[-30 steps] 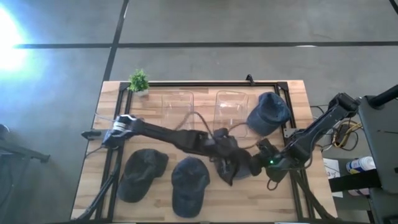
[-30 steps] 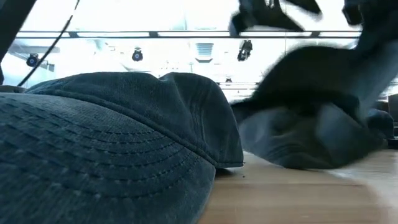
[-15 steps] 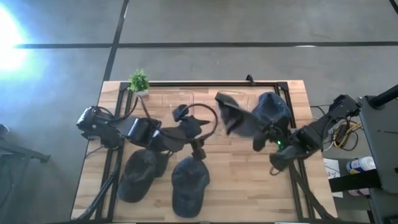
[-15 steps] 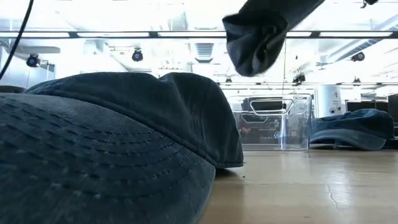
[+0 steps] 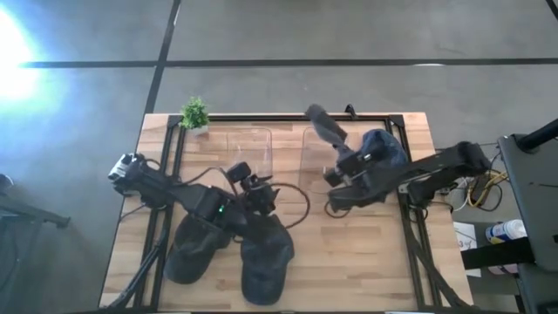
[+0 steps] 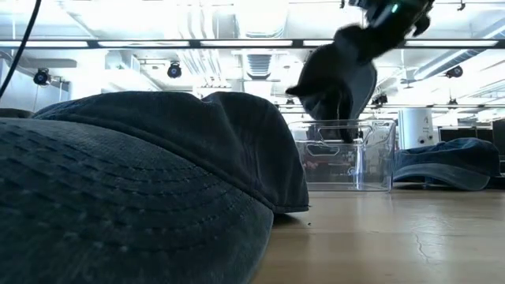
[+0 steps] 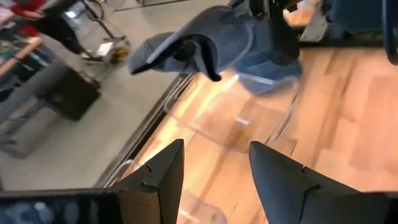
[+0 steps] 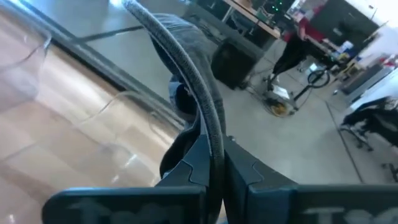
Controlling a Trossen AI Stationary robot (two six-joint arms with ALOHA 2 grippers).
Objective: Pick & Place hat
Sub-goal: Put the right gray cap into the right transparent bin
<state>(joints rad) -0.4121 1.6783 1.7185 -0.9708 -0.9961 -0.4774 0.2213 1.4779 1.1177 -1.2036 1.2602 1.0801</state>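
Observation:
A dark blue denim hat (image 5: 324,129) hangs in my right gripper (image 5: 342,172) over the right clear bin (image 5: 312,160); the low view shows the hat (image 6: 338,75) above that bin (image 6: 347,163). Two more hats (image 5: 197,244) (image 5: 266,258) lie crown up on the near left of the table. Another hat (image 5: 381,153) rests at the far right. My left gripper (image 5: 255,185) is open, above the table's middle, touching nothing; its wrist view looks toward the carried hat (image 7: 199,40). My right gripper is shut on the hat's thin edge (image 8: 210,134), pinched between the two fingers. The gripper comes at it level from the table's right. The hat is lifted clear and droops past the fingers over the right bin.
A second clear bin (image 5: 250,148) stands left of the first, and a small potted plant (image 5: 194,113) sits at the far left corner. A black frame (image 5: 288,116) runs along the table's far edge. Bare wood (image 5: 349,253) lies on the near right.
My right gripper has lifted the hat off the table's near middle and carried it up and toward the far edge, over the right bin. My left arm has drawn back from that hat toward the table's left and now hovers by the near hats.

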